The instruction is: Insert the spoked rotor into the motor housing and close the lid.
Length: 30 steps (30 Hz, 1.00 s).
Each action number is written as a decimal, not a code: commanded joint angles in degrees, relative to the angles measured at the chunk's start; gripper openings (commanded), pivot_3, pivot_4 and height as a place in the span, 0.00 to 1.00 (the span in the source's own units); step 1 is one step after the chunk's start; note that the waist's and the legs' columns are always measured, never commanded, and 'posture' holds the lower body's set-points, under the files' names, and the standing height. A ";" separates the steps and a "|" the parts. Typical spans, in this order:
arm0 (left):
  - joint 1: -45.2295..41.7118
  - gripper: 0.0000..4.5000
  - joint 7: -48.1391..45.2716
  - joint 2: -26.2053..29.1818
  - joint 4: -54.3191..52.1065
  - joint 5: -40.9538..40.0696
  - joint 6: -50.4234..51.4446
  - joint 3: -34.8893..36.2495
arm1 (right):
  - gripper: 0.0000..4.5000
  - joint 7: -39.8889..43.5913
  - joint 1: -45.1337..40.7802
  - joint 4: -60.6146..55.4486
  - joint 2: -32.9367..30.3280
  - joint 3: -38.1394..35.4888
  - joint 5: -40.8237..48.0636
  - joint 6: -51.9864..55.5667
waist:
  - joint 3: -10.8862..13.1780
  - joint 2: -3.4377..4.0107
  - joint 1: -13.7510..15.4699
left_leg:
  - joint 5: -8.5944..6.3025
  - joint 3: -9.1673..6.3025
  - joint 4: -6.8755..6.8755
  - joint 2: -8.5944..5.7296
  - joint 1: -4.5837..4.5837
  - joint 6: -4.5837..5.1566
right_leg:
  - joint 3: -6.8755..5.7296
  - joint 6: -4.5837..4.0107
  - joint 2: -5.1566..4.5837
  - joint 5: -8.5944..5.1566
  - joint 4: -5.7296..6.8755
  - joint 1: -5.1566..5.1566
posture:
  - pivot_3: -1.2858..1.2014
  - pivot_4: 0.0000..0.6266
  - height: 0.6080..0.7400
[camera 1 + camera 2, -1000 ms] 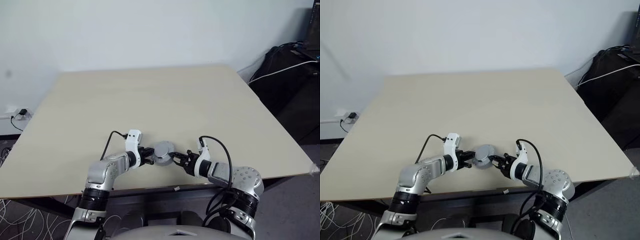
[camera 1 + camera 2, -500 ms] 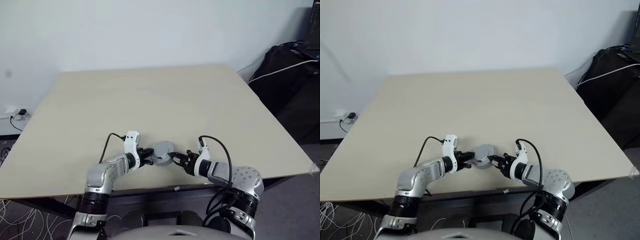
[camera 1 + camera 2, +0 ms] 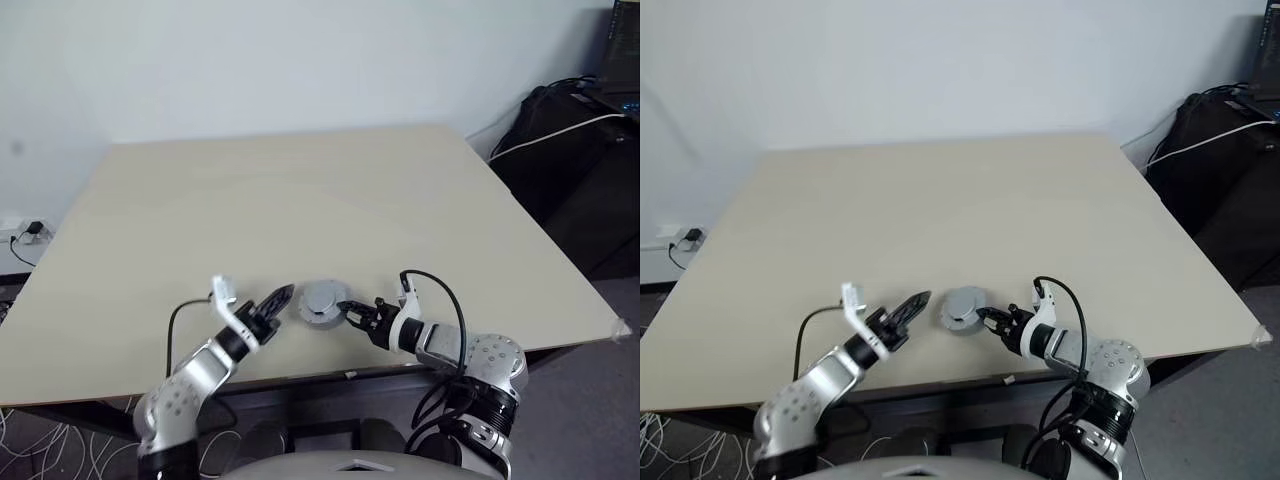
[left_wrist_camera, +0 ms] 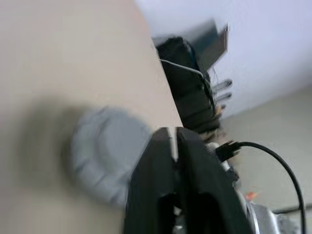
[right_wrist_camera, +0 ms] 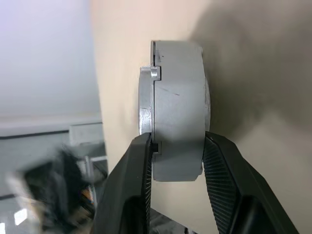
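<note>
Flanking the closed motor housing [image 3: 321, 301] above the table [image 3: 300, 200]: both pincers.

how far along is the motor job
Looks nearly done: the motor is held above the table as one closed silver disc, lid on, no loose parts beside it. In hand: the right hand grips its edge; the left hand is clear of it. Left: let go.

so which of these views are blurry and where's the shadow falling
Left wrist view: smeared, the grey motor assembly soft-edged, the black fingers sharper. Right wrist view: the assembly crisp between the fingers, its dark shadow on the table, background blurred. Head views: evenly lit, no glare on the table.
</note>
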 commanded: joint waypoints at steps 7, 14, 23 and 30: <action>7.83 0.72 3.15 -5.37 1.51 -13.34 -4.32 2.45 | 0.27 -0.32 -2.02 -2.62 8.84 2.52 9.97 -1.83 | 0.20 0.03 0.00 | 0.00 0.02 0.04 0.00 0.00 0.00 | 0.00 -0.23 -0.01 -0.14 -0.02 0.03 | 0.52 0.00 1.00; 7.73 1.00 2.89 -5.86 4.92 -18.07 -8.20 -0.74 | 0.27 -3.46 -1.42 -2.80 9.45 5.02 13.89 -1.62 | 0.25 0.06 0.08 | 0.00 0.02 0.03 0.00 0.00 0.00 | 0.00 -0.32 -0.02 -0.18 -0.02 0.03 | 0.52 0.00 1.00; 4.88 1.00 2.86 -3.19 8.79 -21.05 -9.22 -3.97 | 0.27 -6.85 -0.41 -1.78 9.20 7.34 17.87 -1.32 | 0.26 0.05 0.03 | 0.01 0.04 0.03 0.00 0.00 0.01 | 0.00 -0.32 0.02 -0.18 -0.02 0.02 | 0.52 0.00 1.00; 2.81 1.00 3.16 -3.12 10.86 -22.46 -10.49 -4.83 | 0.27 -8.43 0.35 -1.48 9.05 8.51 21.06 -0.21 | 0.25 0.06 0.03 | 0.02 0.05 0.04 0.01 0.00 0.01 | 0.02 -0.33 0.04 -0.16 -0.01 0.03 | 0.52 0.00 1.00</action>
